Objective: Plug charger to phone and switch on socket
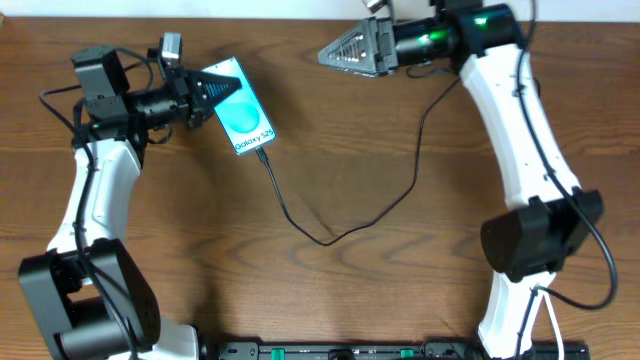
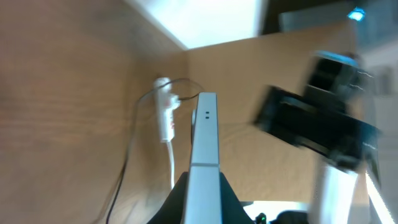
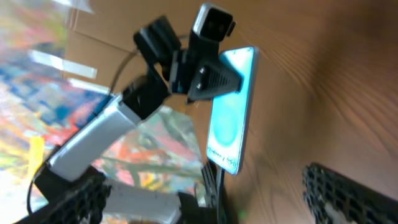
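The phone (image 1: 241, 117), left of the middle of the table (image 1: 390, 300), is pinched by the left gripper (image 1: 212, 93); the charger (image 1: 330, 236) trails from its near end; the right gripper (image 1: 338, 52) hangs spread, empty; the socket (image 2: 165, 118) shows only as a blur in the left wrist view.

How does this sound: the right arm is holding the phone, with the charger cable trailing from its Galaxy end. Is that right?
Not quite. The overhead view shows the left gripper holding the phone, jaws shut on it; the right gripper is open and apart from it. The charger cable does trail from the phone's Galaxy end.
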You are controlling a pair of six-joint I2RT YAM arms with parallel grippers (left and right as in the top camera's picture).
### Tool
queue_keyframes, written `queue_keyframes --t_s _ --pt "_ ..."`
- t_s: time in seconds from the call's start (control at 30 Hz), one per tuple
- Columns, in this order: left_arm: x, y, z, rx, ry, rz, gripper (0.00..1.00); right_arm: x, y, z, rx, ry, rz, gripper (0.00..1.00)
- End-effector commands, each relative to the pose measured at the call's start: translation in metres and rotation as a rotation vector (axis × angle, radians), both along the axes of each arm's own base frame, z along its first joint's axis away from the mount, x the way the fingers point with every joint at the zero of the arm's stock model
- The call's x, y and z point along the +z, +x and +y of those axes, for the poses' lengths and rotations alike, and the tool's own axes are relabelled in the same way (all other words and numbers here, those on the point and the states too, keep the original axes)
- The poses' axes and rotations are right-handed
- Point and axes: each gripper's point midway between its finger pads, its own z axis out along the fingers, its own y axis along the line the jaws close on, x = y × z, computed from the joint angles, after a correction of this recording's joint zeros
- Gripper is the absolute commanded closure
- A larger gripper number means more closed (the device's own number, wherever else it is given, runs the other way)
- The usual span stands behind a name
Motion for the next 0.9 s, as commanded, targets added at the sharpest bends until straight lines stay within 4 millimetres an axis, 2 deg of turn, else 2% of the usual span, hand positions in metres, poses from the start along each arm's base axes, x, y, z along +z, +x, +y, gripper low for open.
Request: queue_keyframes --t_s 0.0,0.03,0.1,0.2,0.33,0.47,0.6,0.77,0.87 --pt "-0.045 0.004 0.010 0.064 0.161 0.013 0.93 0.012 -0.007 -0.019 -0.098 -0.130 -0.100 0.01" --pt "-0.065 0.001 0.014 0.088 0.222 0.075 0.93 0.008 -0.012 -0.025 -0.118 -0.184 -0.106 0.01" --pt "-0.088 -0.005 0.017 0.096 0.295 0.141 0.93 0.003 -0.020 -0.035 -0.150 -0.271 -0.109 0.01" --pt "-0.114 -0.012 0.024 0.117 0.396 0.226 0.93 -0.007 -0.028 -0.051 -0.199 -0.395 -0.097 0.01" --pt "-0.133 -0.020 0.031 0.125 0.510 0.272 0.93 -0.019 -0.044 -0.062 -0.179 -0.485 -0.073 0.01" --pt "-0.150 -0.027 0.040 0.148 0.615 0.334 0.93 -0.027 -0.048 -0.068 -0.184 -0.536 -0.046 0.01" --pt "-0.167 -0.036 0.039 0.139 0.664 0.367 0.93 -0.030 -0.051 -0.070 -0.179 -0.553 -0.035 0.01" --pt "-0.212 -0.050 0.033 0.098 0.702 0.445 0.93 -0.034 -0.053 -0.073 -0.183 -0.580 -0.023 0.01" --pt "-0.231 -0.055 0.029 0.072 0.702 0.488 0.93 -0.035 -0.053 -0.075 -0.186 -0.594 -0.023 0.01"
